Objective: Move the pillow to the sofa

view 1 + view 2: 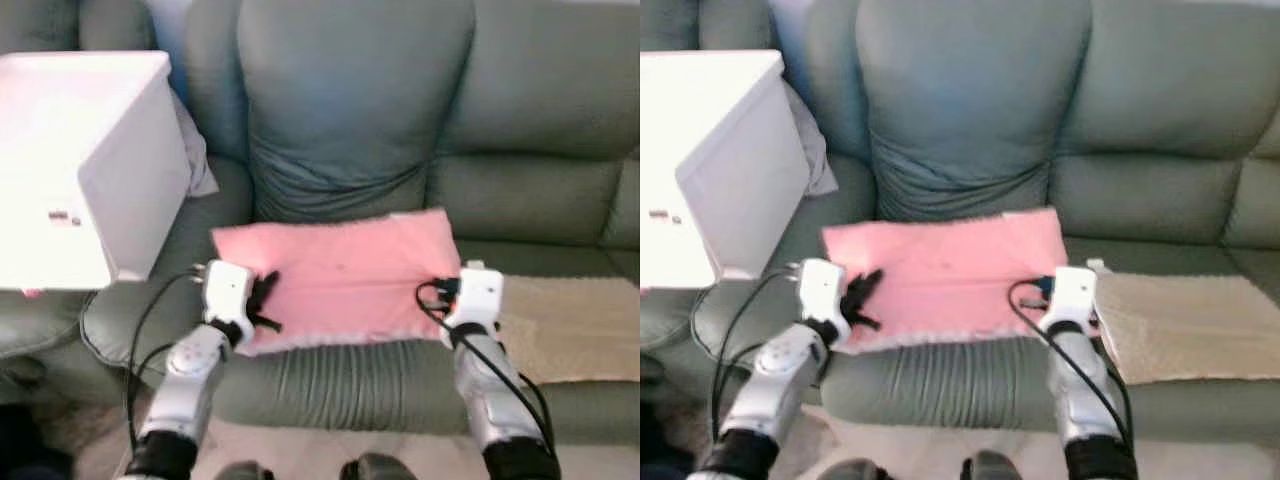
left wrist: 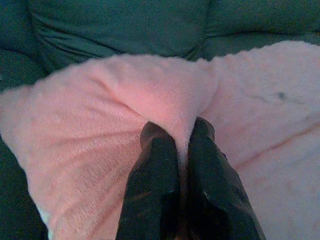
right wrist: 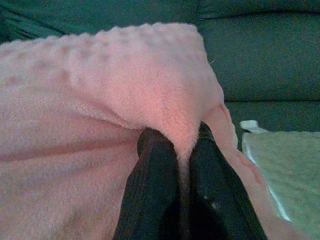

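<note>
- Grey-green sofa [image 1: 350, 380] — a pink pillow [image 1: 340, 275] is held above the seat cushion.
- Beige towel [image 1: 570, 325] lies flat on the adjoining seat — just beside the pillow.

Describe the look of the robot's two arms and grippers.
Both arms are silver, jointed metal tubes that darken to black at the lower ends. Each ends in a boxy white wrist block carrying the left gripper and right gripper, each with two long, glossy black fingers. Loose black cables loop from the wrist blocks back along the arms.
</note>
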Tool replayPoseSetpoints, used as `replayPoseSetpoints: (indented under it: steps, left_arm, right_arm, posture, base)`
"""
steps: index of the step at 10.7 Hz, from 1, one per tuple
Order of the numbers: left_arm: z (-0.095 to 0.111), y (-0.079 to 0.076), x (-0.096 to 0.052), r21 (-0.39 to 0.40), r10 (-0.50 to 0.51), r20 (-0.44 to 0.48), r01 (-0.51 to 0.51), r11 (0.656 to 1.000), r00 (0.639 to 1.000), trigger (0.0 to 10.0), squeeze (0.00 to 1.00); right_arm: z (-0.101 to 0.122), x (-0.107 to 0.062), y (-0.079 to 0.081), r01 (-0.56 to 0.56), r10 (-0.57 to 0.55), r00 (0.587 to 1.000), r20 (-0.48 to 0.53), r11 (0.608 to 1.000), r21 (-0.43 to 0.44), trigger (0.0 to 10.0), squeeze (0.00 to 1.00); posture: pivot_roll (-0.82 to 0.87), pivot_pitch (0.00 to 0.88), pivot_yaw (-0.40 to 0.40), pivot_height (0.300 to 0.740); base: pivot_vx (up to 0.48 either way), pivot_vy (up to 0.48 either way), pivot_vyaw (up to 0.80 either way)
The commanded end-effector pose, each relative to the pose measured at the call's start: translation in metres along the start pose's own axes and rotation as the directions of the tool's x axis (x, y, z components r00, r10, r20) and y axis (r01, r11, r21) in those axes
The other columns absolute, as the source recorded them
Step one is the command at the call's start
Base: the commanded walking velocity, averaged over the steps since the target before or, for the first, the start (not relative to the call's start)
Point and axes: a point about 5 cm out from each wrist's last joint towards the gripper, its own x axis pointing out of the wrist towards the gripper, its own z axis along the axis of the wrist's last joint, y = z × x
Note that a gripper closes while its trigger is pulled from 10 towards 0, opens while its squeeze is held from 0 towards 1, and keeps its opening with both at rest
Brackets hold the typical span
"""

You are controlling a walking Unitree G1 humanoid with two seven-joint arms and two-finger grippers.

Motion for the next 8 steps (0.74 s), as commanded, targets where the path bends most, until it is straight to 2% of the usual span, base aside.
replayPoseSetpoints:
  steps: [1,4,8]
  left_arm:
    - [0.007,0.002,-0.001,0.017,0.005,0.028,-0.005,1.0,1.0,10.0,0.0]
    - [0.005,0.001,-0.003,0.006,0.004,0.021,-0.004,1.0,1.0,10.0,0.0]
    - [0.011,0.013,-0.001,0.022,0.028,0.027,-0.028,0.999,0.999,10.0,0.0]
  right_arm:
    - [0.002,-0.001,-0.003,0.017,-0.017,1.0,0.01,1.0,0.006,10.0,0.0]
    - [0.002,-0.003,-0.003,0.017,-0.017,1.0,0.005,1.0,0.008,10.0,0.0]
    - [0.004,-0.002,-0.002,0.022,-0.022,1.0,0.004,1.0,0.021,10.0,0.0]
  posture:
    - [-0.06,0.0,-0.049,0.74]
    - [-0.06,0.0,-0.047,0.74]
    - [-0.06,0.0,-0.04,0.74]
  base:
    - [0.0,0.0,-0.8]
    - [0.0,0.0,0.0]
    - [0.0,0.0,-0.53]
